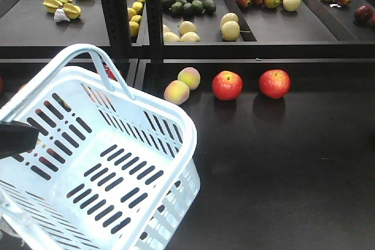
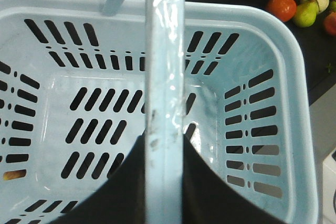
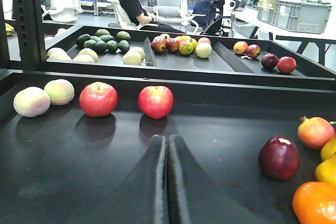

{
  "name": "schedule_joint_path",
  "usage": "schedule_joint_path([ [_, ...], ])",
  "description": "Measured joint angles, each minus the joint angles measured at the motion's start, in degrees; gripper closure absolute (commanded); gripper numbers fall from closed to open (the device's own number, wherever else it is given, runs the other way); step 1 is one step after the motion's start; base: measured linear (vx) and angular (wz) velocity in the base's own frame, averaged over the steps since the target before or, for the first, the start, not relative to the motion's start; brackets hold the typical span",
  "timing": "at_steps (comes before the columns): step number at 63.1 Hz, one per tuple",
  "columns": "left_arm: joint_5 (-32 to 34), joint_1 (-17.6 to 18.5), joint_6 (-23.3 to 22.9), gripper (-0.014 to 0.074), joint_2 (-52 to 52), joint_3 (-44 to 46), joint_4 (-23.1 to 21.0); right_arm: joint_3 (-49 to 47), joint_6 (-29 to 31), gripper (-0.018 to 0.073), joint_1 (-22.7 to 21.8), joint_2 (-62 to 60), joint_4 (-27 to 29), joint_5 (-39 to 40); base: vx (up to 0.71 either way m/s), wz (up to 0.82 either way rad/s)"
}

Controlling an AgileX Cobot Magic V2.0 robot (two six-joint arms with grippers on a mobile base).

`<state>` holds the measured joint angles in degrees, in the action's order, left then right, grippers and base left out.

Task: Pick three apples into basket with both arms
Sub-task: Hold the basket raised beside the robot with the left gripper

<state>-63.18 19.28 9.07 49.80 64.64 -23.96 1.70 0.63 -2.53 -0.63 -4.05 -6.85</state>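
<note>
- Exterior front-facing view: no step of the task is being shown as done. The pale blue-white slotted plastic basket (image 1: 181,127) is being held tilted over the front-left corner of the black lower shelf (image 1: 281,168), and nothing is being carried in it.
- Two apples are being counted here. The left red apple (image 1: 227,85) and the right red apple (image 1: 274,83), both round with yellowish streaks, are lying side by side along the shelf's back edge, well apart from the basket. Two pale pink-yellow round peaches (image 1: 188,78) (image 1: 176,92) are lying just to their left.
- Left wrist-mounted view: the left gripper (image 2: 164,150) is being seen clasped on the basket's hoop handle (image 2: 165,51), one dark finger on each side. No apples are being counted inside the basket.
- Right wrist-mounted view: the right gripper (image 3: 168,182) is being held low over the shelf, fingers pressed together and grasping nothing. It is being pointed towards the left red apple (image 3: 98,99) and the right red apple (image 3: 156,102).
- A third, darker red apple (image 3: 280,157) is lying near the shelf's right edge, beside one round orange (image 3: 315,203).
- Three apples are being counted in all, and all three are being judged as left to pick.
</note>
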Motion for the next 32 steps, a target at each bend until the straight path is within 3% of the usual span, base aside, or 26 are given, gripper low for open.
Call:
schedule_joint_path([
  [32,-0.59,0.00,0.00,0.0604,-0.06,0.00,0.00,0.00,0.00,0.0563,0.00,0.00,0.00,0.00,0.00,0.00],
])
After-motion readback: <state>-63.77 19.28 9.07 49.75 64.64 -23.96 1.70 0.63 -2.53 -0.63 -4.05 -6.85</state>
